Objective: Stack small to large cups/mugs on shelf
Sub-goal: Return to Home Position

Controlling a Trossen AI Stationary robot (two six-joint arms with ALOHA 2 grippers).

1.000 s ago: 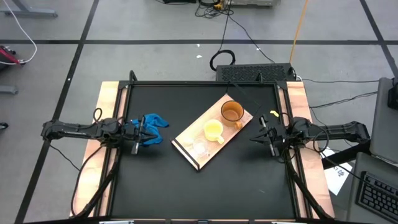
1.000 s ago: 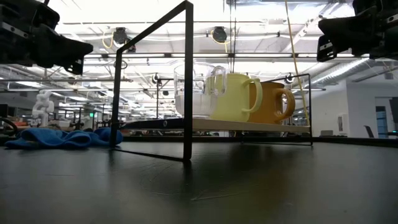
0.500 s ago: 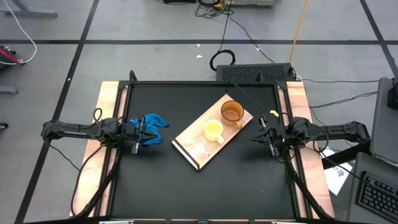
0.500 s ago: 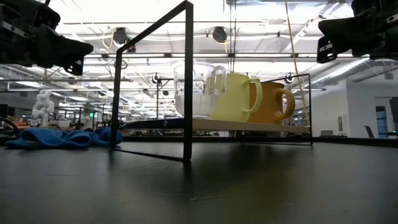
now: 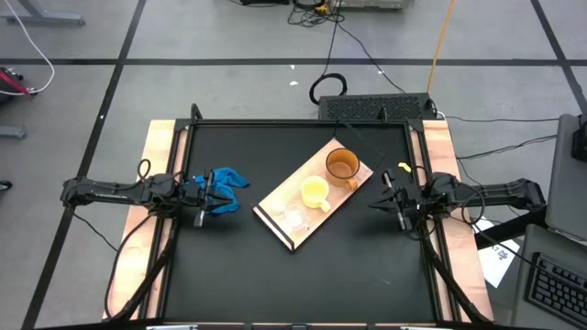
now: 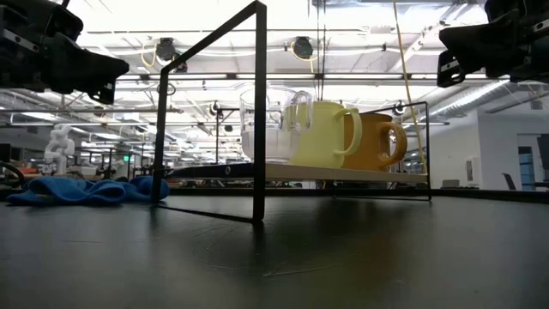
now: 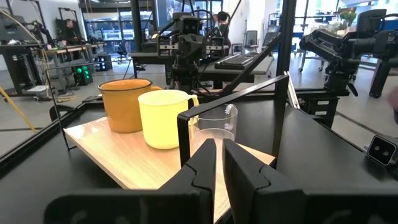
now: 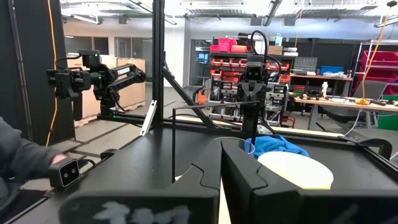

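Three handled cups stand in a row on the light-wood shelf (image 5: 275, 215), which lies slantwise at the table's middle. They are the clear glass cup (image 5: 295, 217), the yellow cup (image 5: 315, 192) and the orange-brown cup (image 5: 342, 165). They also show in the low view: glass (image 6: 268, 124), yellow (image 6: 322, 133), orange-brown (image 6: 377, 142). My left gripper (image 5: 213, 195) is shut and empty, held above the table by the left edge, over the blue cloth (image 5: 227, 183). My right gripper (image 5: 374, 203) is shut and empty, held above the table near the right edge.
A thin black metal frame (image 6: 257, 112) rises around the shelf. The blue cloth (image 6: 86, 189) lies on the black tabletop at the left. A person's sleeve (image 8: 18, 162) shows beyond the table in the right wrist view. Bare tabletop lies toward the near edge (image 5: 293, 284).
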